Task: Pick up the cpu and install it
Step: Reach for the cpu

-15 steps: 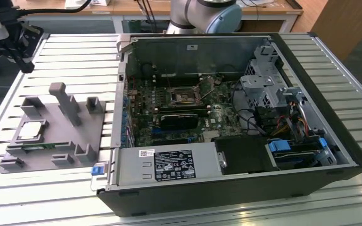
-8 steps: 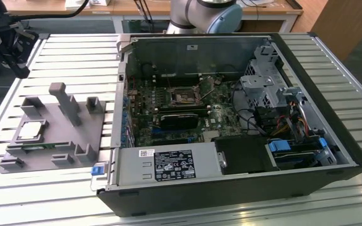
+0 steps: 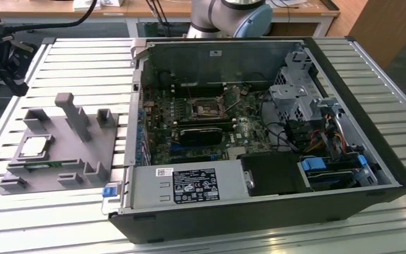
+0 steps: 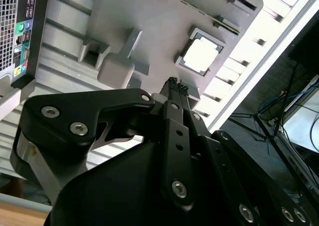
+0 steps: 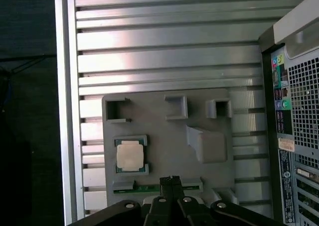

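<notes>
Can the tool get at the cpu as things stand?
Probably yes: the cpu lies uncovered on the grey holder, with nothing between it and the tool, whose jaws are shut.

I can make out no readable text from here: the black label (image 3: 196,186) and small white sticker (image 3: 164,172) on the power supply (image 3: 150,197), and the case's rear sticker (image 5: 286,145), stay illegible.

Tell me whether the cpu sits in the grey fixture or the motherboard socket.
In the grey fixture. The cpu lies flat in a recess of it, outside the computer case; the shut gripper is apart from it.
</notes>
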Controlling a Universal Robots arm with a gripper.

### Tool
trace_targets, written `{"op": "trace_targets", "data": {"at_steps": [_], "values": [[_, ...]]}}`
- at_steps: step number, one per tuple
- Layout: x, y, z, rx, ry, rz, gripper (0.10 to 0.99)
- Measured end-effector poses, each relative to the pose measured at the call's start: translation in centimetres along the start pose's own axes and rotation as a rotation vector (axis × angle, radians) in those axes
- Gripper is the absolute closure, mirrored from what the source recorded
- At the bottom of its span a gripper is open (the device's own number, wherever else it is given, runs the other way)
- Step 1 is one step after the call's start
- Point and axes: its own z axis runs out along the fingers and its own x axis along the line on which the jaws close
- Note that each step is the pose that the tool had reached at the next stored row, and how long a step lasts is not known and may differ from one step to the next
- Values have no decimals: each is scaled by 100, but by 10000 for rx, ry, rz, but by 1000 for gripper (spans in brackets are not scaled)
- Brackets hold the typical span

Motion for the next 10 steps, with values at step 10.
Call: {"op": "trace_targets", "data": {"at_steps": [10], "values": [[297,6,39,1,2,0,965]]}}
